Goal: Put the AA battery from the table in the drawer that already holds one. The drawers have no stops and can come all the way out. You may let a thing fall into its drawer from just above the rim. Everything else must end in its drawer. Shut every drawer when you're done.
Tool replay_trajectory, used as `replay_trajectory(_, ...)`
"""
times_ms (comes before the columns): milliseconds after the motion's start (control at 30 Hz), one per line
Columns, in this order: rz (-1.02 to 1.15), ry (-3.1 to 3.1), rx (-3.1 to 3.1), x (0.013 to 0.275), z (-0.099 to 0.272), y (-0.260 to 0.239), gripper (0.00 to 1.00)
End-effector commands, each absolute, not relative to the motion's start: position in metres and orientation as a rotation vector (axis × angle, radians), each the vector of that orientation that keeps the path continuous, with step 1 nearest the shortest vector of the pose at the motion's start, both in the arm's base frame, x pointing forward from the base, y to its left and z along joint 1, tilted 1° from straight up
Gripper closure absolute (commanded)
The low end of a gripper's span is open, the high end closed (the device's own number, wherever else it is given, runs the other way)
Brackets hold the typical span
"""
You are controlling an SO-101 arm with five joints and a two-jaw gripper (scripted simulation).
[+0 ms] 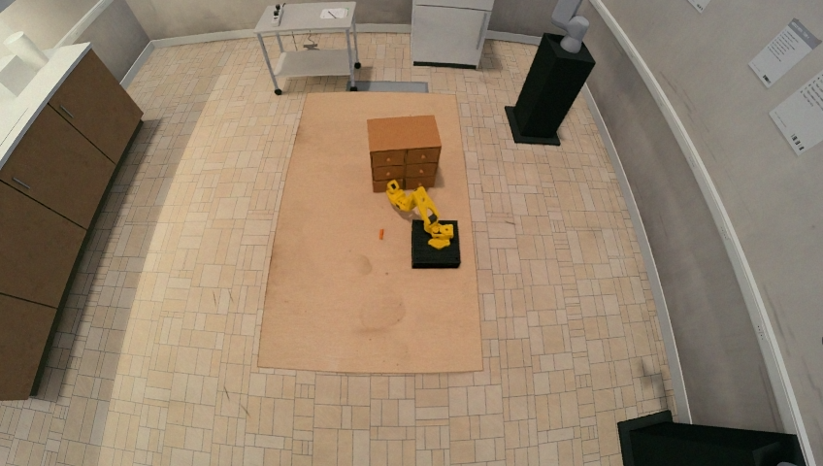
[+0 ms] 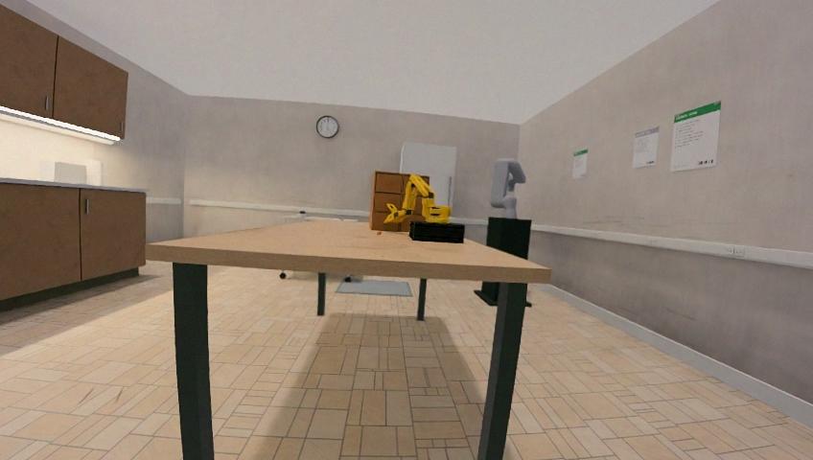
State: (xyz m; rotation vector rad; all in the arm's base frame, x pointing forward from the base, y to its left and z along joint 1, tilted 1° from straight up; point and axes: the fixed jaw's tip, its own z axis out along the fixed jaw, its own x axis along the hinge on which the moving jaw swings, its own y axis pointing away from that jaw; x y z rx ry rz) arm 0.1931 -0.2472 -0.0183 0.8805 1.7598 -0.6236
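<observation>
A small wooden chest of drawers stands at the far middle of the table, with two columns of three drawers; it also shows in the exterior view. All drawer fronts look about flush; the bottom left one is partly hidden by my gripper. The orange AA battery lies on the table to the left of my black base. My yellow arm reaches from the base toward the chest. My gripper is shut and empty, low at the bottom left drawer front; it also shows in the exterior view.
A black pedestal with a grey robot arm stands on the floor to the right of the table. A white cart and a white cabinet stand beyond the table's far end. Brown cabinets line the left wall.
</observation>
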Motion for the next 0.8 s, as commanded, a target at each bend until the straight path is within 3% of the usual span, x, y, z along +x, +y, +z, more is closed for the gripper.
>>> replay_trajectory(0, -0.634, 1.742, 0.888, 0.1938, -0.0157, -0.2541, 1.00)
replay_trajectory(767, -0.627, 1.758, 0.888, 0.1967, -0.0173, -0.2558, 1.00)
